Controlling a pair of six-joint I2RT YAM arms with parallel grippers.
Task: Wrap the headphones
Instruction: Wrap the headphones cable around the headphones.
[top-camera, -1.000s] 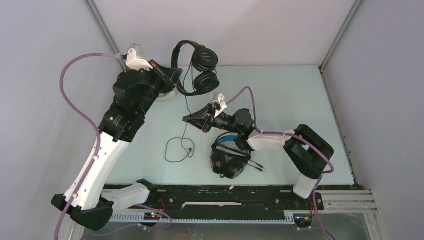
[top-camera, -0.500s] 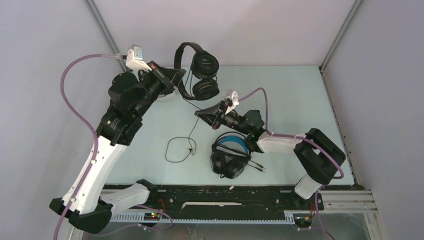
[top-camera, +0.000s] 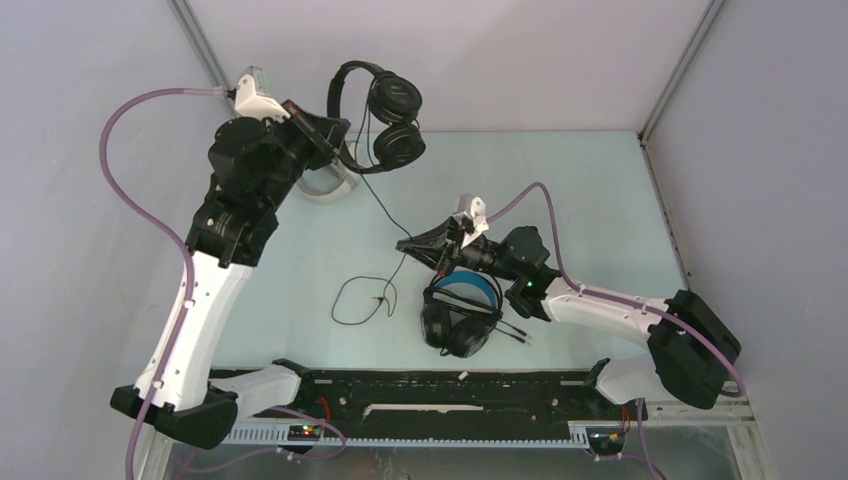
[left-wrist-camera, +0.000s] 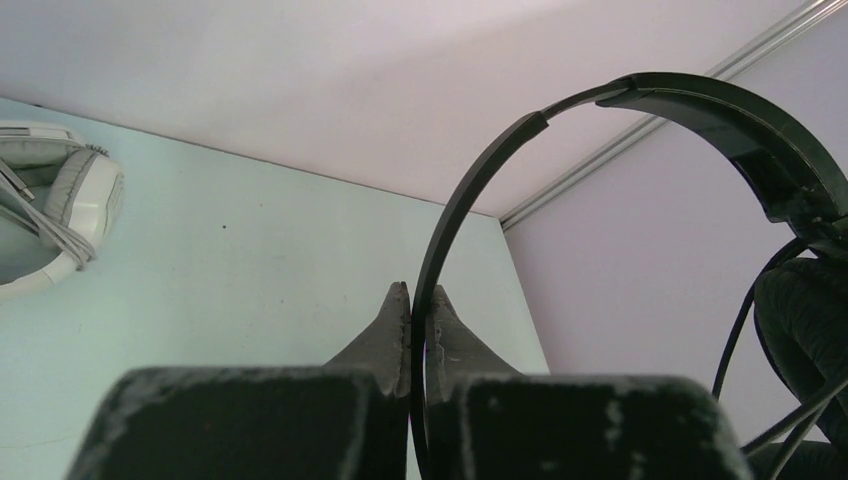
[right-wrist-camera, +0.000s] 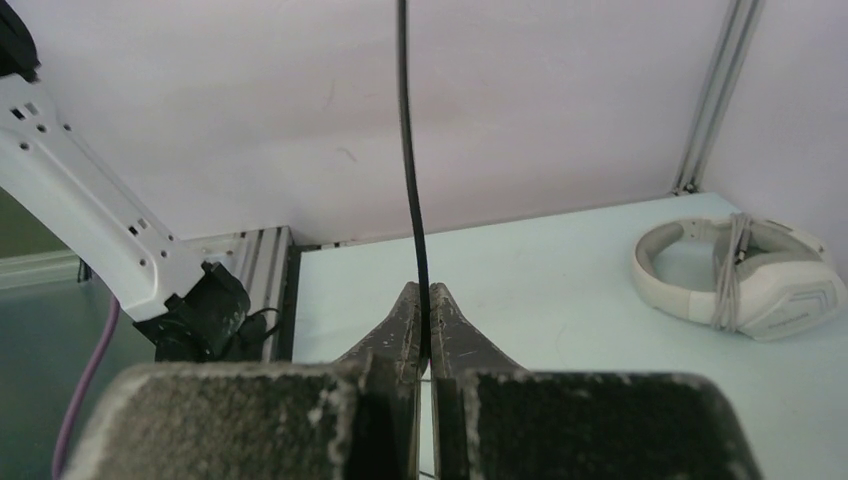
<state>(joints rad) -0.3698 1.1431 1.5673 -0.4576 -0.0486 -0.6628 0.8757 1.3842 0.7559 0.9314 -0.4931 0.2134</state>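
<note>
My left gripper (top-camera: 343, 132) is raised at the back left, shut on the thin headband of the small black headphones (top-camera: 385, 118), whose ear cups hang to its right. In the left wrist view the headband (left-wrist-camera: 470, 180) runs between my fingertips (left-wrist-camera: 395, 315). Their cord (top-camera: 383, 205) slants down to my right gripper (top-camera: 402, 243), which is shut on it. The cord (right-wrist-camera: 410, 180) rises straight up from those jaws. Its loose end lies looped on the table (top-camera: 358, 300). The bulky black pair with a blue-lined headband (top-camera: 460, 308) lies under the right arm. The white-grey pair (right-wrist-camera: 740, 272) lies with its cord wound round the band.
The white-grey pair (top-camera: 328, 188) sits at the back left, partly hidden by the left arm. Enclosure walls and metal corner posts (top-camera: 675, 75) bound the table. The black base rail (top-camera: 450, 385) runs along the near edge.
The left gripper has carried the small black headphones left and toward the back. The right gripper has slid right and nearer with the cord, which now stretches longer between them.
</note>
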